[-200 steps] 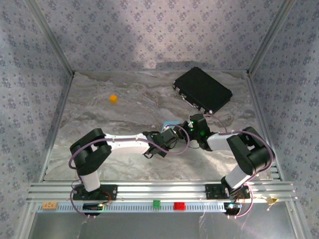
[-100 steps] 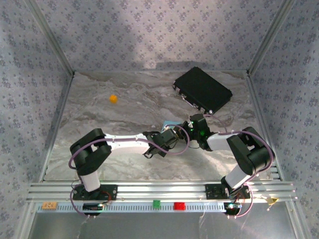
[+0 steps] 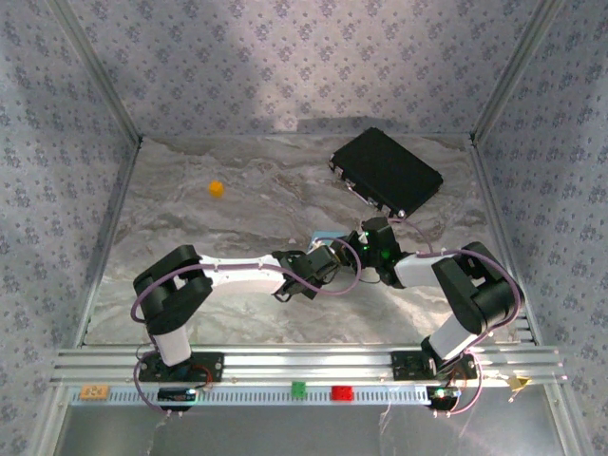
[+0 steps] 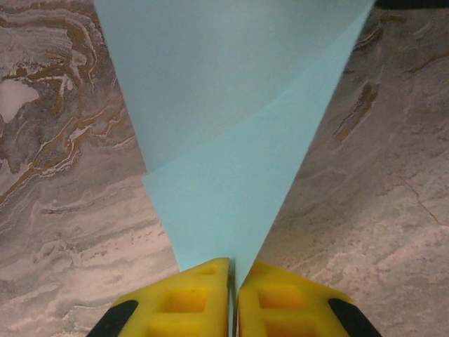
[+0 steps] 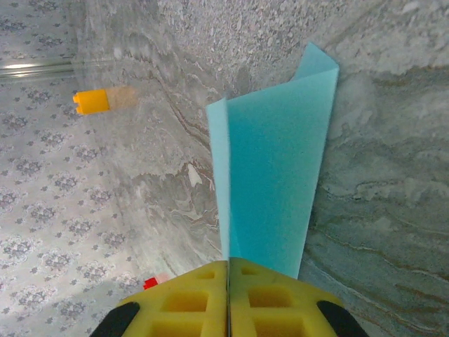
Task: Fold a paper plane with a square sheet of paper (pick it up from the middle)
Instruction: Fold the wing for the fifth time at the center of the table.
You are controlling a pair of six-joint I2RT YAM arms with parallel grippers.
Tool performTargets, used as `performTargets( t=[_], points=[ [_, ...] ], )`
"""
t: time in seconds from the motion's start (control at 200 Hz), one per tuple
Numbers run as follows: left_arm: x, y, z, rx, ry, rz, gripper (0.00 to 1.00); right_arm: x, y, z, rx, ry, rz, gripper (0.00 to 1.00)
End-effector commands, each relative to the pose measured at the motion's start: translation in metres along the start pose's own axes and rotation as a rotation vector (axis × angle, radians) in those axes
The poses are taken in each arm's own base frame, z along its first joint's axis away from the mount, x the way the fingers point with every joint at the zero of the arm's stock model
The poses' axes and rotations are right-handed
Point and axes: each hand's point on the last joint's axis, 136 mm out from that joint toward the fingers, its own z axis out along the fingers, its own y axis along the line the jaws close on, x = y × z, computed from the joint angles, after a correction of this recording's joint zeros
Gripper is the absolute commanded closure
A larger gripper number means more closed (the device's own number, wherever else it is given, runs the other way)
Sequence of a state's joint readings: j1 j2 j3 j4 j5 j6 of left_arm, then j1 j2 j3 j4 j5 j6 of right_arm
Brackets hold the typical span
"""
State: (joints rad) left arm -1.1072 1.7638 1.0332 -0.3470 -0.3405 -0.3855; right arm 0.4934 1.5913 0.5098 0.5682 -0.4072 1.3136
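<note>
The light-blue sheet of paper (image 4: 231, 133) is folded into layers and held above the marble table between both grippers. In the left wrist view my left gripper (image 4: 233, 270) is shut on its narrow end, and the paper fans out wide beyond the yellow fingertips (image 4: 189, 295). In the right wrist view my right gripper (image 5: 229, 263) is shut on the paper's (image 5: 273, 182) edge, with a folded flap standing upright. From above, both grippers meet mid-table, and a small corner of the paper (image 3: 326, 236) shows beside the left gripper (image 3: 334, 249) and right gripper (image 3: 364, 243).
A black rectangular case (image 3: 386, 171) lies at the back right, close behind the right gripper. A small orange cube (image 3: 217, 188) sits at the back left, also seen as an orange cube (image 5: 92, 101) in the right wrist view. Patterned walls enclose the table (image 3: 190, 237).
The left gripper has closed onto the paper. Neither arm has visibly shifted in the top view.
</note>
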Motion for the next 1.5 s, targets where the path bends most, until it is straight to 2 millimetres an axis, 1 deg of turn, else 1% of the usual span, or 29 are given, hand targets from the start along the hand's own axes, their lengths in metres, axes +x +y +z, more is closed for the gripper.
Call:
performTargets(
  t=[0.0, 0.21, 0.365, 0.39, 0.415, 0.48, 0.615, 0.889, 1.009, 1.169, 1.354, 1.499],
  points=[
    [0.004, 0.002, 0.001, -0.020, 0.002, 0.001, 0.93, -0.004, 0.003, -0.004, 0.010, -0.019, 0.002, 0.88],
    [0.002, -0.004, 0.001, 0.034, -0.004, -0.041, 1.00, -0.016, -0.007, -0.026, 0.061, -0.069, -0.025, 0.75],
    [0.000, -0.009, 0.001, 0.141, -0.009, -0.116, 1.00, -0.021, -0.010, -0.042, 0.091, -0.100, -0.047, 0.72],
    [0.001, -0.009, 0.002, 0.157, -0.006, -0.127, 1.00, -0.022, -0.011, -0.044, 0.095, -0.106, -0.050, 0.69],
    [0.001, -0.010, 0.002, 0.177, -0.005, -0.138, 1.00, -0.022, -0.010, -0.045, 0.096, -0.109, -0.056, 0.68],
    [0.000, -0.012, 0.002, 0.229, -0.009, -0.165, 1.00, -0.023, -0.009, -0.050, 0.096, -0.121, -0.062, 0.67],
    [-0.002, -0.015, 0.002, 0.324, -0.007, -0.220, 1.00, -0.024, -0.013, -0.056, 0.107, -0.136, -0.062, 0.67],
    [-0.005, -0.028, 0.006, 0.542, 0.032, -0.330, 1.00, -0.017, -0.018, -0.056, 0.106, -0.126, -0.068, 0.67],
    [-0.007, -0.035, 0.009, 0.641, 0.056, -0.381, 1.00, -0.013, -0.019, -0.054, 0.099, -0.115, -0.086, 0.69],
    [-0.010, -0.041, 0.011, 0.746, 0.079, -0.443, 1.00, -0.010, -0.013, -0.049, 0.077, -0.107, -0.135, 0.74],
    [-0.012, -0.044, 0.012, 0.817, 0.090, -0.481, 1.00, -0.007, 0.001, -0.046, 0.040, -0.140, -0.281, 0.80],
    [-0.011, -0.044, 0.013, 0.868, 0.093, -0.510, 1.00, -0.003, 0.003, -0.043, 0.040, -0.134, -0.342, 0.82]
  ],
)
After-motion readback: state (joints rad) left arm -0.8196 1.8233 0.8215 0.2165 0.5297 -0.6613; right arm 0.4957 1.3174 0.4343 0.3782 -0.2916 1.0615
